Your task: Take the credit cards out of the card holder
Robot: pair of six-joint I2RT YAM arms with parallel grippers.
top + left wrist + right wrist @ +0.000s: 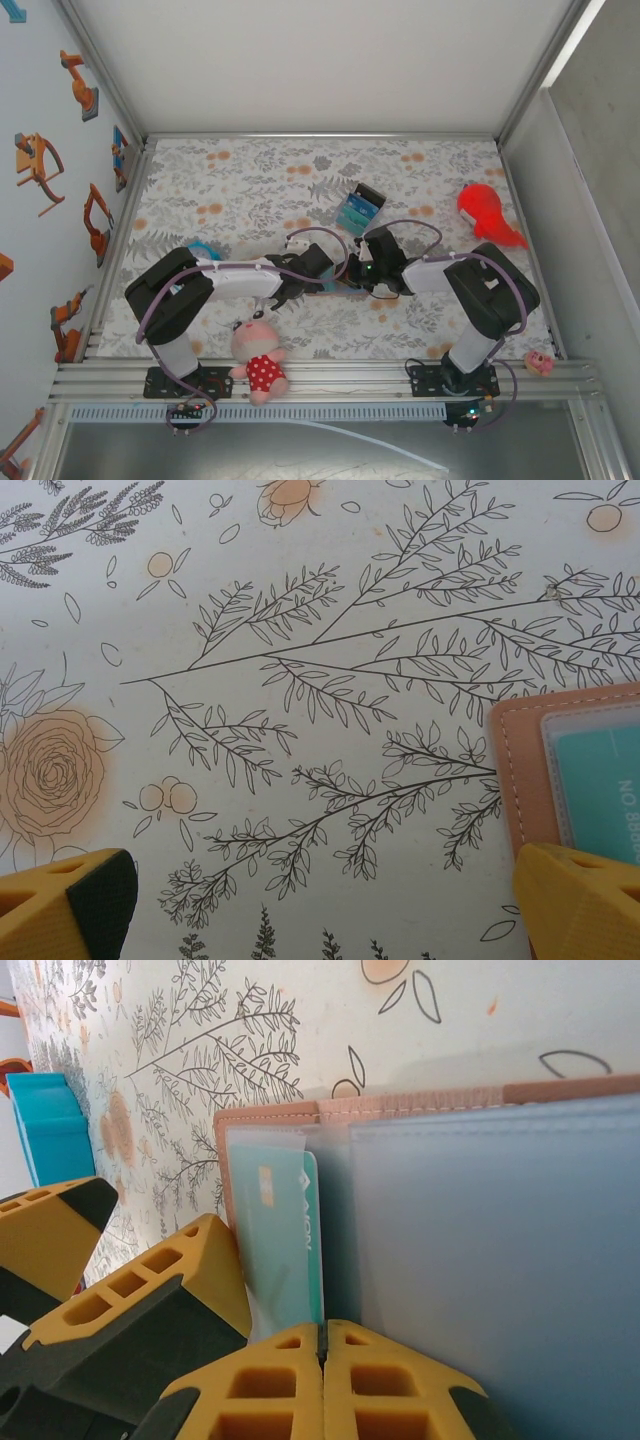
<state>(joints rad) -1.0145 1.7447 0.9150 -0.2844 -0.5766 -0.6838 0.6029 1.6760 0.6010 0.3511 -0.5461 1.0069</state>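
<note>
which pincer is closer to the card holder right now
Right, narrowly. The right pincer is shut at the sleeve edge of the card holder; the left pincer is open beside it, one finger at its corner.

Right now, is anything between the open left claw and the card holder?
Nothing visible. Only bare tablecloth lies between the left claw's open fingers, and the card holder's corner sits right by one finger, a teal card showing in its clear sleeve. The right claw is shut at the holder's edge.

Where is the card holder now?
Seen from above, the card holder lies open mid-table between both arms, nearer than the striped block; the right gripper is shut at its sleeves.
</note>
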